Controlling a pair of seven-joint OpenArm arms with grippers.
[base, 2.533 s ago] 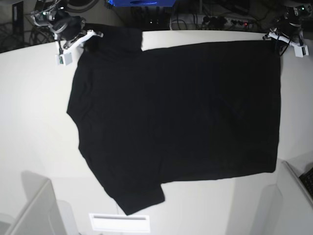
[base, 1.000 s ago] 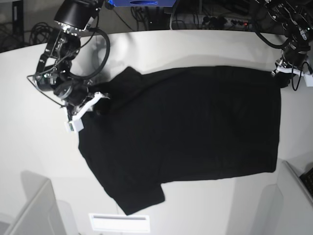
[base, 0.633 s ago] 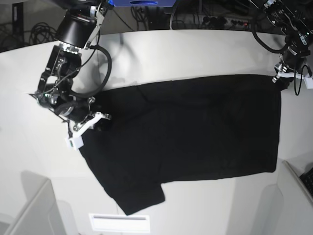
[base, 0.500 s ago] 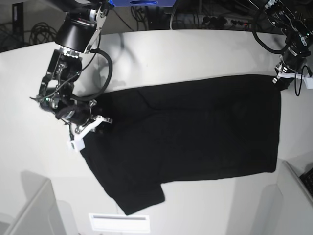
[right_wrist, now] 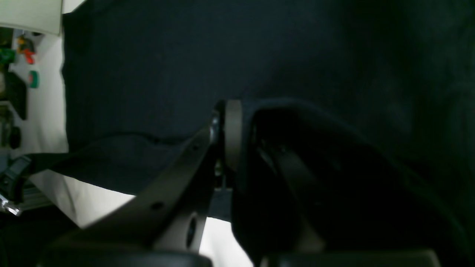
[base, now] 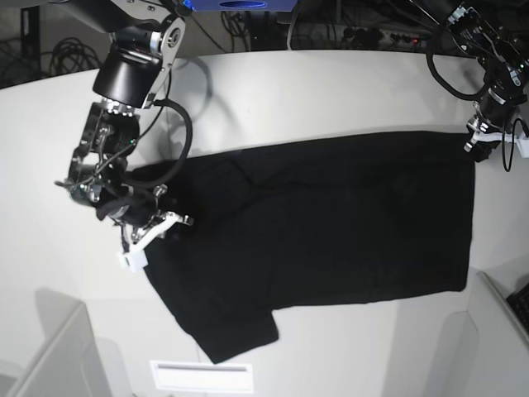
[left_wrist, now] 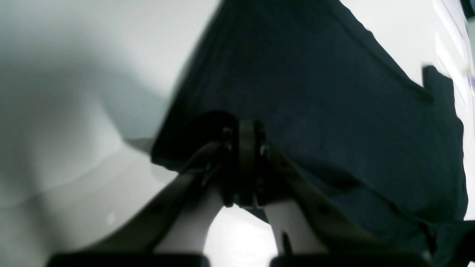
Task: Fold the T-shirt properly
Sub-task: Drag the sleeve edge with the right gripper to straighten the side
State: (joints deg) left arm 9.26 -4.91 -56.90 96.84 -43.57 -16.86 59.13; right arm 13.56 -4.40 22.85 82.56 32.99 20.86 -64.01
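Left wrist view: the left gripper (left_wrist: 243, 167) was clamped tight on a corner of the black T-shirt (left_wrist: 334, 104), the cloth running away from the jaws across the white table (left_wrist: 74, 111). The corner appeared slightly raised off the surface, though blur made this uncertain

Right wrist view: the right gripper (right_wrist: 237, 148) was likewise closed on a bunched edge of the T-shirt (right_wrist: 185, 55), dark fabric draped over one finger and filling most of the view. A few small coloured objects (right_wrist: 26, 52) lay close together at the table's far edge; too small to identify

Base view: the T-shirt (base: 331, 223) lay spread across the table (base: 331, 91), its upper edge held at both ends, by the right gripper (base: 153, 227) on this view's left and the left gripper (base: 479, 136) on this view's right. Judged step: the first lengthwise fold, upper edge being carried over the body toward the lower hem. The next move would call for both arms advancing evenly so the edge lands straight, then releasing. One sleeve (base: 235, 331) projected at the bottom, unfolded. Grey bins (base: 58, 356) stood at the near corners, and a white label plate (base: 201, 376) sat just beside the sleeve; none obstructed the fold path
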